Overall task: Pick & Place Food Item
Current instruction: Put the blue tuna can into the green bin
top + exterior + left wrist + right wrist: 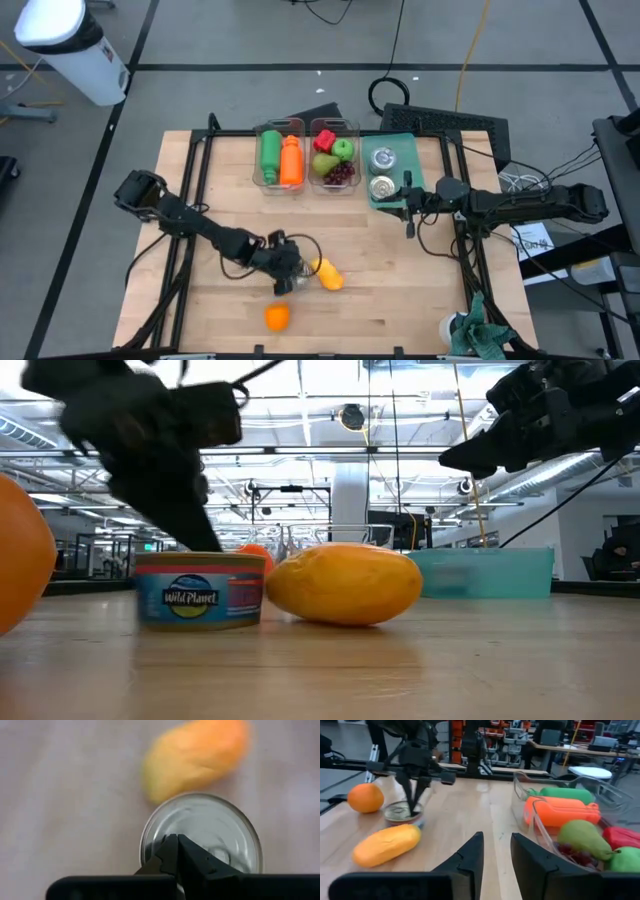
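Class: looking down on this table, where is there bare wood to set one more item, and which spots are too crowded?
Bare wood lies between the two clear plastic bins and the left gripper, and right of the yellow mango. Crowded: around the silver-topped tuna can, mango and round orange; also the teal tray under the right gripper.

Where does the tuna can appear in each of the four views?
High view: tuna can lower centre, under the left arm.
Low view: left, labelled side.
Left wrist view: lower centre, lid.
Right wrist view: left.
Shared landmark: yellow mango beside it.
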Available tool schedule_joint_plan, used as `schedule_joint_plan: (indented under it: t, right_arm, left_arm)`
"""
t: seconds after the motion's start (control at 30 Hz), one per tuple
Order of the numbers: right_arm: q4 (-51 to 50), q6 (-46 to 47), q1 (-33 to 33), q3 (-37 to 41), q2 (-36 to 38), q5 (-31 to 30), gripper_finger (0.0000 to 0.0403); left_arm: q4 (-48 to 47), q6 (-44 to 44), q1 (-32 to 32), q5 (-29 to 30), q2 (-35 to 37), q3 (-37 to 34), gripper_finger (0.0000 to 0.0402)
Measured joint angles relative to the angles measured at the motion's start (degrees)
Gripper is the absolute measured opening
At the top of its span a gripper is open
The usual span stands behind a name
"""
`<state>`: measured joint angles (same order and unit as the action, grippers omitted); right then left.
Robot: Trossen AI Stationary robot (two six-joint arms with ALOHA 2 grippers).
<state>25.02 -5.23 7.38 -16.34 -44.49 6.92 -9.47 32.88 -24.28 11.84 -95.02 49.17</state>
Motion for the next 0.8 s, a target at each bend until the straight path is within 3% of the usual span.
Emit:
schedule_joint_plan:
  t: [0.4, 0.63, 0.7, 0.8]
  right_arm:
    - [0.0, 1.5, 0.0, 0.0, 0.0, -0.9, 0.008]
    - [0.0, 1.5, 0.0, 0.0, 0.0, -0.9, 0.0079]
    - [-0.2, 1.5, 0.0, 0.0, 0.0, -0.9, 0.0079]
    - [-0.2, 1.5, 0.0, 0.0, 0.0, -0.9, 0.008]
  left_arm:
    - [4.7, -16.7, 15.7, 3.5, -0.3, -0.2, 0.0012]
    - [20.5, -25.6, 19.9, -6.2, -1.8, -0.1, 0.0007]
    - [18.4, -27.3, 18.6, -3.6, -1.4, 0.8, 0.0008]
    - [6.4, -27.1, 15.7, 3.8, 1.6, 3.6, 0.0003]
